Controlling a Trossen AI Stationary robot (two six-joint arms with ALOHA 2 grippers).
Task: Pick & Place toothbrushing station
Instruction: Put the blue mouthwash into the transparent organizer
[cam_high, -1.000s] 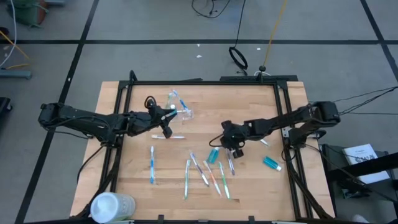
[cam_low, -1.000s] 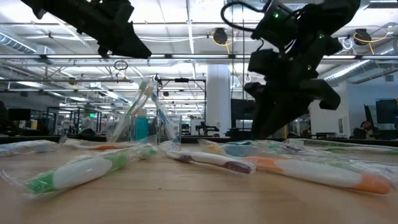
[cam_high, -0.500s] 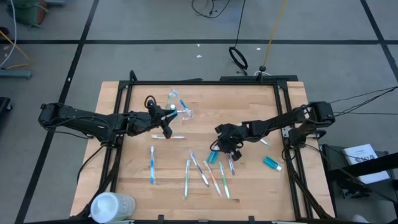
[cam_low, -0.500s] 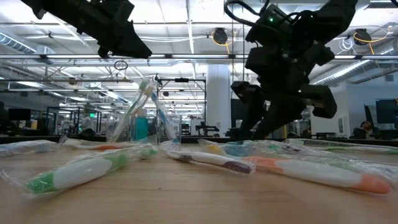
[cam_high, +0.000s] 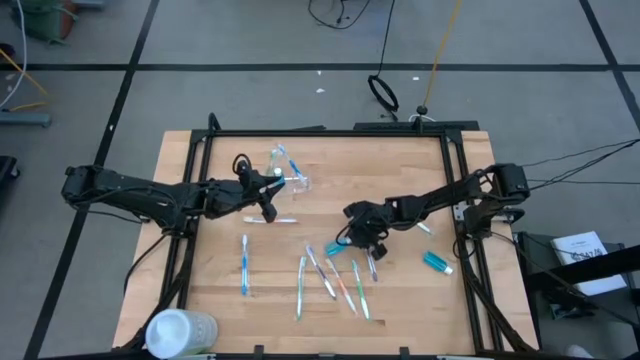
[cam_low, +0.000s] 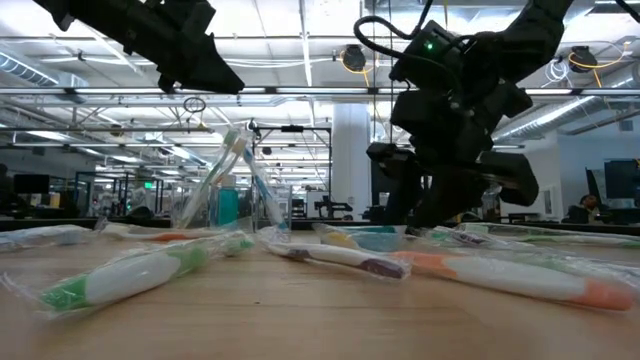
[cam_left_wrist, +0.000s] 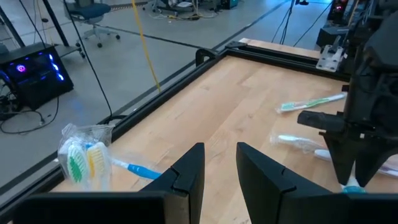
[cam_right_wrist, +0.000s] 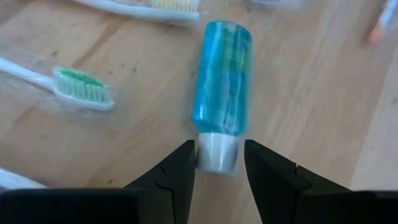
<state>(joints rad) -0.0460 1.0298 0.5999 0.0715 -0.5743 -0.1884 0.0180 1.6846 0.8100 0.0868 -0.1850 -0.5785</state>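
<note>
A teal toothpaste tube (cam_right_wrist: 222, 74) with a white cap (cam_right_wrist: 217, 152) lies flat on the table among several wrapped toothbrushes (cam_high: 335, 280). My right gripper (cam_right_wrist: 219, 163) is open and low over it (cam_high: 352, 236), with one finger on either side of the cap; I cannot tell whether they touch it. A small clear cup (cam_high: 283, 172) holding toothbrushes stands at the far middle and also shows in the left wrist view (cam_left_wrist: 87, 155). My left gripper (cam_high: 270, 208) hangs open and empty beside the cup, above a white toothbrush (cam_high: 270, 219).
A second teal tube (cam_high: 437, 262) lies near the right edge. A blue toothbrush (cam_high: 244, 262) lies at the left middle. A big white cylindrical container (cam_high: 180, 330) stands at the near left corner. A black frame (cam_high: 330, 131) edges the table.
My right gripper has gone toward the table's left edge and down to the teal tube, ending with its fingers astride the cap. The tube has turned and shifted a little; the toothbrushes lie as before.
</note>
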